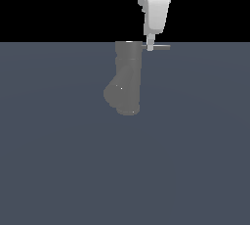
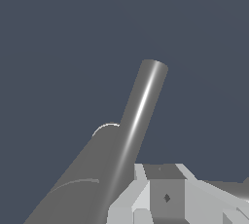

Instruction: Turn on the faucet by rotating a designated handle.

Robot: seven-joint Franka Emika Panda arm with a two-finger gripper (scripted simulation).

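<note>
Fingers [image 2: 168,196] are seen at the handle [image 1: 161,47], spacing cannot be told. Handle is projected toward 3 o'clock from the top of the faucet [image 1: 126,77], stood on the table [image 1: 58,160].

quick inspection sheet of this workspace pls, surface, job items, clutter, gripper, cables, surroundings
surface: flat, plain blue-grey floor; nothing seen lying on it besides the faucet.
faucet: dull grey body, upright, with an angled bulge low on the exterior view's left.
handle: thin grey rod sticking out sideways from the faucet's top toward the exterior view's right; the wrist view shows it close up.
clutter: nothing seen.
gripper: white gripper comes down from above with its tip at the handle, near the faucet end; open or shut cannot be told, nor whether it touches.
cables: nothing seen.
surroundings: black background above the floor line; nothing else seen.
</note>
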